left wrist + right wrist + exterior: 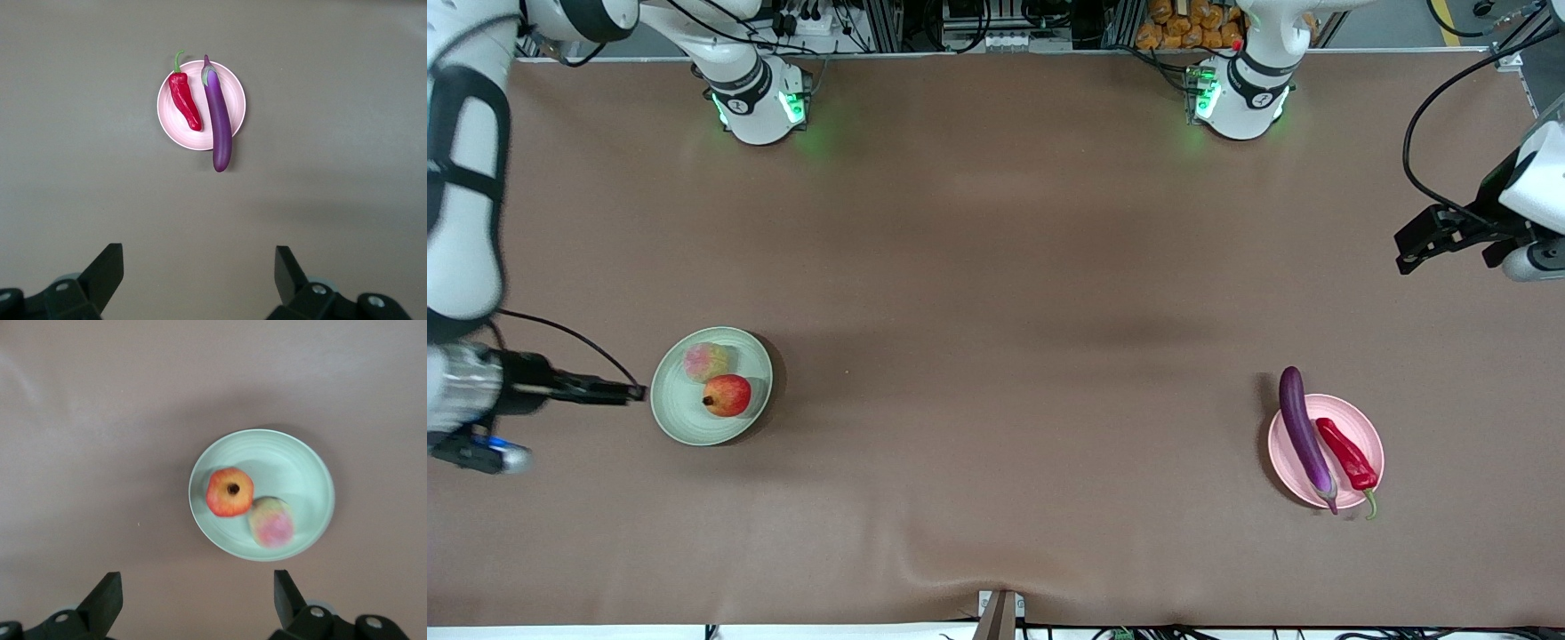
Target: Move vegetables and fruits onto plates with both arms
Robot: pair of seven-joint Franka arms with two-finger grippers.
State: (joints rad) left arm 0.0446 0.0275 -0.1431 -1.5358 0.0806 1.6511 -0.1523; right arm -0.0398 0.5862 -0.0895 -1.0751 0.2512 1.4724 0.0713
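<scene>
Chili [1350,460], eggplant [1305,436] plated; both pincers [199,272] [197,597] wide open, empty.

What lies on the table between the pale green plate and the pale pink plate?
Nothing: in the front view only bare brown table separates the round pale green plate from the round pale pink plate.

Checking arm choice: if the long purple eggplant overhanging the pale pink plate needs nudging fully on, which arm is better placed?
Left, probably. The open left gripper is at that end; the long purple eggplant and pale pink plate show in its wrist view. The right gripper is by the pale green plate.
</scene>
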